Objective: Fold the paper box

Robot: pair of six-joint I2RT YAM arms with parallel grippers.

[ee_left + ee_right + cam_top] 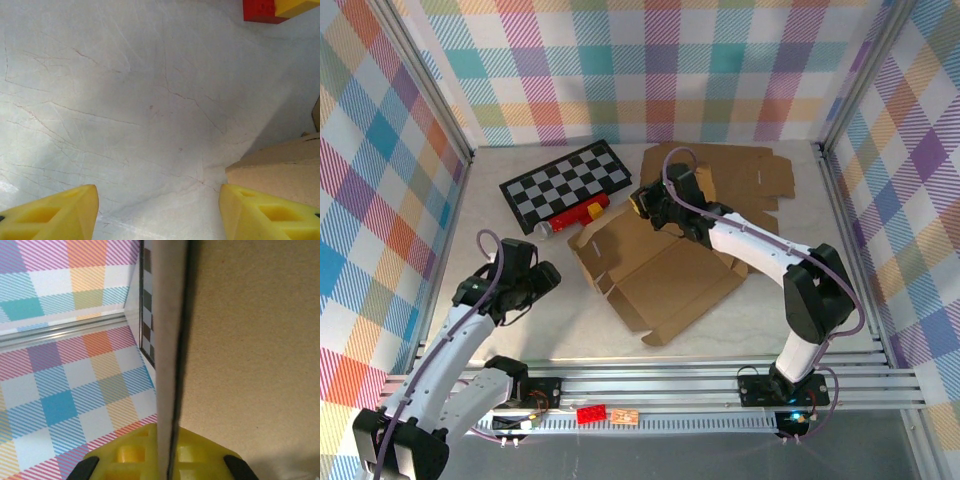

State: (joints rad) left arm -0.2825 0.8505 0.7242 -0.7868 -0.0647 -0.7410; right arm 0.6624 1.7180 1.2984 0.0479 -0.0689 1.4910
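Board: a black and white checkered board (565, 185) lies flat at 11 o'clock on the pale marble table (125, 100).
Tube: a red and yellow tube (574, 215) lies just beside the board's near edge, between the board and the box.
Far part: the flat brown cardboard far part of the box lies at 1 o'clock.
In the way: the right arm reaches across the far right part of the box.
Box: the brown cardboard paper box (665, 275) lies half unfolded in the middle of the table, with one flap raised at its 12 o'clock side.
Right pincer (645, 203): clamped on the raised flap; the thin edge passes between its yellow fingers (125, 457).
Left pincer (535, 275): at 9 o'clock from the box, fingers apart, holding nothing, over bare table; a box corner shows just beside one finger.
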